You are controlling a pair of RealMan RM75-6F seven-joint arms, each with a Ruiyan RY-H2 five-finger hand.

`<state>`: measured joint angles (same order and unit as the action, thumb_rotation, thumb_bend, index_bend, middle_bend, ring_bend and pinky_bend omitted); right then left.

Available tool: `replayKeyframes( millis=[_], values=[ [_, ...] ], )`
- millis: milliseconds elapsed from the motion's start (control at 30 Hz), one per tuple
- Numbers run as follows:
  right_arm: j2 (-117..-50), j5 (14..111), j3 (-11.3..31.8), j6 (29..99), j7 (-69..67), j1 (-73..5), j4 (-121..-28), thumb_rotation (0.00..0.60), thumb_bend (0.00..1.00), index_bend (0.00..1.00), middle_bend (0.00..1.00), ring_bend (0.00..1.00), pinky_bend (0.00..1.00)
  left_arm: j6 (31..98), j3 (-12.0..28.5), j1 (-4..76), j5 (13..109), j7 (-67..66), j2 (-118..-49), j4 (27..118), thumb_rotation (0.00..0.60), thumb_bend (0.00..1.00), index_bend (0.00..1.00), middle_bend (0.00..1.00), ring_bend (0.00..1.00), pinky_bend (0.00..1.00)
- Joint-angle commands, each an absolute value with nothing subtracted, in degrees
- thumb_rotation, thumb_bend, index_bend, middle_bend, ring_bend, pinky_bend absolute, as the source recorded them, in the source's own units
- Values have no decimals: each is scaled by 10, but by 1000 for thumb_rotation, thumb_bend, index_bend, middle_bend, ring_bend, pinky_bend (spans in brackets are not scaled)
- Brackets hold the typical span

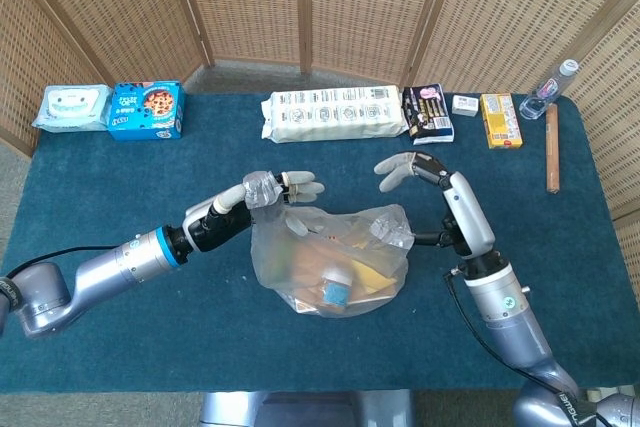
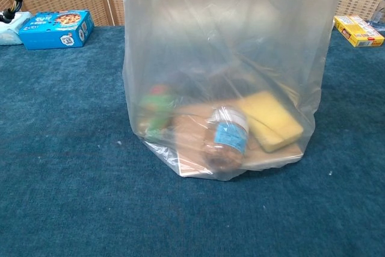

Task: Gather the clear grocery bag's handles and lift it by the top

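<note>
One clear bag (image 1: 330, 257) is seen at the table's (image 1: 120, 347) middle, with two hands beside it. Along the far edge, six packaged items, one bottle (image 1: 549, 89) and one wooden stick (image 1: 551, 147) are counted.

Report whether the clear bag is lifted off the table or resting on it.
Resting on it. In the chest view the clear bag sits with its bottom flat on the blue table, its contents settled low inside.
</note>
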<state>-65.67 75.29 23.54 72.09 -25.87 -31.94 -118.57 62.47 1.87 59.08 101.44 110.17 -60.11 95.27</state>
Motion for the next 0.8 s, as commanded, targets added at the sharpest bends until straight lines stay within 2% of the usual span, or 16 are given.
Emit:
replayKeyframes(
  millis=[33,800],
  values=[
    [-650,741,246,713,-256,-326,-1191,600,247,425,342,281,161,626,17,593,1014,1102,-601,954,0,177,60,102,79,279],
    [-613,657,297,661,-250,-363,-1218,600,213,366,303,233,130,604,12,636,1017,1108,-597,964,0,164,60,102,79,265]
  ],
)
